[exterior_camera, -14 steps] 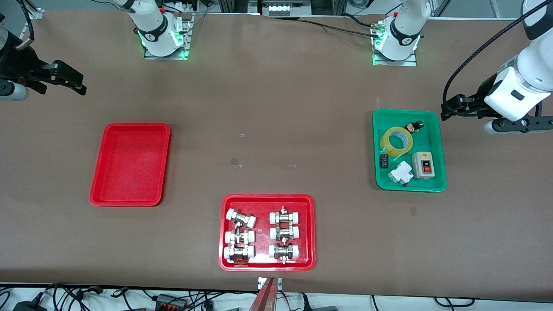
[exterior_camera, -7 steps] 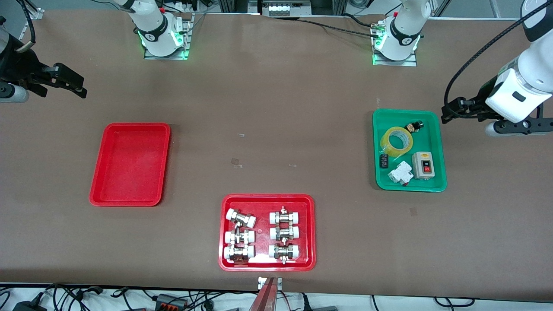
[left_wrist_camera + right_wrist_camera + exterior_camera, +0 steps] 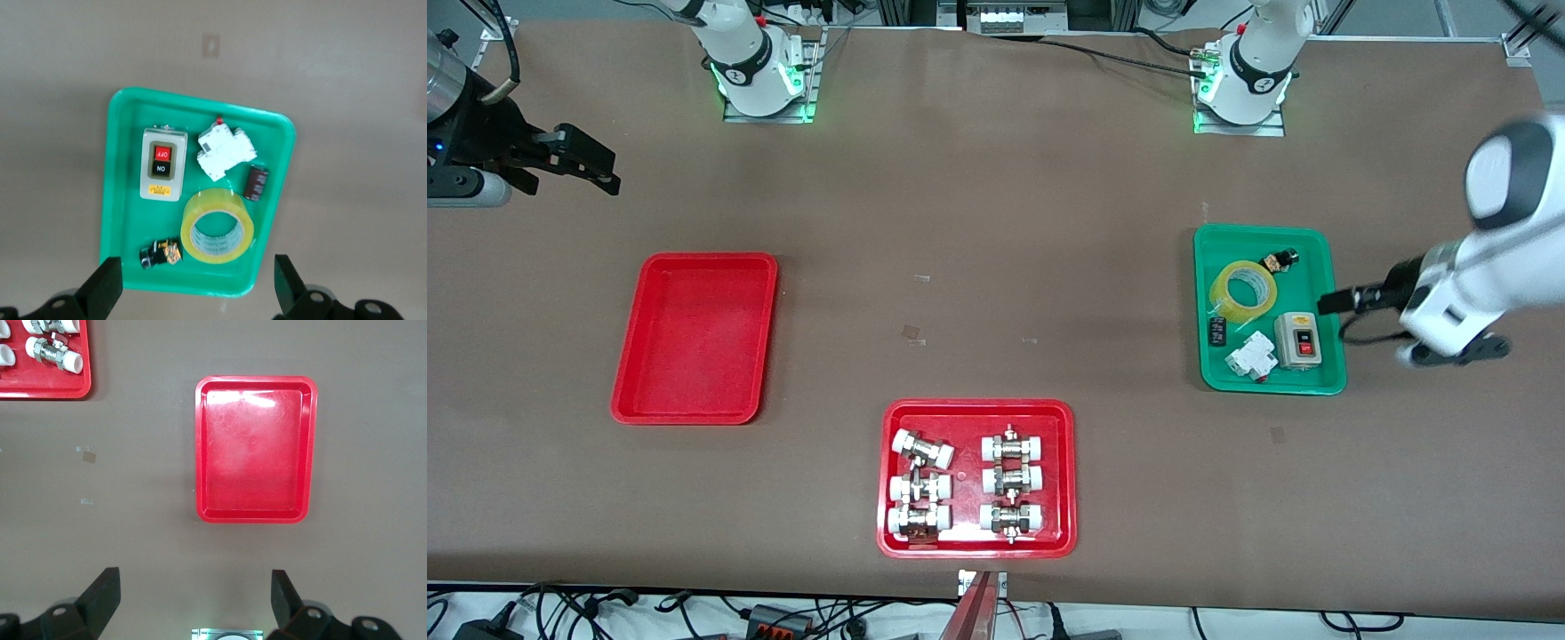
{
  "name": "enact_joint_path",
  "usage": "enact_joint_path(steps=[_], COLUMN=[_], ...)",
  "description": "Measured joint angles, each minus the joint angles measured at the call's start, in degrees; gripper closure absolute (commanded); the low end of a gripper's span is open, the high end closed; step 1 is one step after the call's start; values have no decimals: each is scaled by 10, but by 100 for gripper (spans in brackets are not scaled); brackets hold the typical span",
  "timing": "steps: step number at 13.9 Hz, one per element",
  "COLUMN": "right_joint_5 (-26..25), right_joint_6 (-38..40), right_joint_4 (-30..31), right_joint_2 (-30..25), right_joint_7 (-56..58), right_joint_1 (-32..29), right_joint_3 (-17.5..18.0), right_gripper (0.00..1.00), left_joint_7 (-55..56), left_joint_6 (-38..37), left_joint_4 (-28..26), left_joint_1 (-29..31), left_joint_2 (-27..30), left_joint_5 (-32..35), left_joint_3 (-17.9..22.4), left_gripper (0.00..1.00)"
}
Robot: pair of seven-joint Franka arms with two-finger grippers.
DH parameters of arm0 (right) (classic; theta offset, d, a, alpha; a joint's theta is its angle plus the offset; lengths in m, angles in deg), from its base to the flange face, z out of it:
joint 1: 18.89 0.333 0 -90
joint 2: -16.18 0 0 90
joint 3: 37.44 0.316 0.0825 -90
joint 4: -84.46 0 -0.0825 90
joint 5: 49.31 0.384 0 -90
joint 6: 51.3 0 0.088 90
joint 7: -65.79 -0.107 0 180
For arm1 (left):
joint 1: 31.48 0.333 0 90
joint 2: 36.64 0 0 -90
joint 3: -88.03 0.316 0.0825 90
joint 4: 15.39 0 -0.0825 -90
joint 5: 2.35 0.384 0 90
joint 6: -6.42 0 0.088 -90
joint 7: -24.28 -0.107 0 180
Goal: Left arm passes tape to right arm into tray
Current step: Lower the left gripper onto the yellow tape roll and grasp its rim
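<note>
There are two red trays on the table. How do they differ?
The plain red tray, toward the right arm's end of the table, has nothing in it; the red tray of fittings, nearer the front camera, holds six metal fittings with white ends, in two columns. In the front view the plain one also looks a little narrower and taller. Both are red, rectangular, shallow, with rounded corners, flat on the brown table, and no hand is over either.

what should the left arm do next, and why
Probably bring the left gripper over the tape and lower it. Its fingers are open and hold nothing, and the tape lies flat in the green tray. The right gripper waits open above the bare table.
</note>
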Motion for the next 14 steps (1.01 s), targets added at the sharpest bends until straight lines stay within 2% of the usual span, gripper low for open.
enact_joint_path(steps=[2, 7, 9, 11, 14], right_joint_5=[0, -2, -2, -2, -2], right_joint_6=[0, 1, 2, 3, 3], right_joint_4=[0, 0, 0, 0, 1], right_joint_2=[2, 7, 8, 9, 9], right_joint_7=[0, 0, 0, 0, 0], right_joint_1=[-1, -2, -2, -1, 0], right_joint_3=[-3, -4, -4, -3, -1], right_gripper=[0, 0, 0, 0, 0], left_joint_7=[-1, -1, -1, -1, -1], left_joint_6=[35, 155, 203, 235, 244], left_joint_4=[-34, -191, -235, -267, -282], left_joint_1=[9, 10, 10, 11, 11], left_joint_2=[-17, 26, 29, 26, 11], left_joint_5=[10, 14, 15, 15, 36], left_joint_3=[-1, -14, -14, -14, -14], left_gripper=[0, 0, 0, 0, 0])
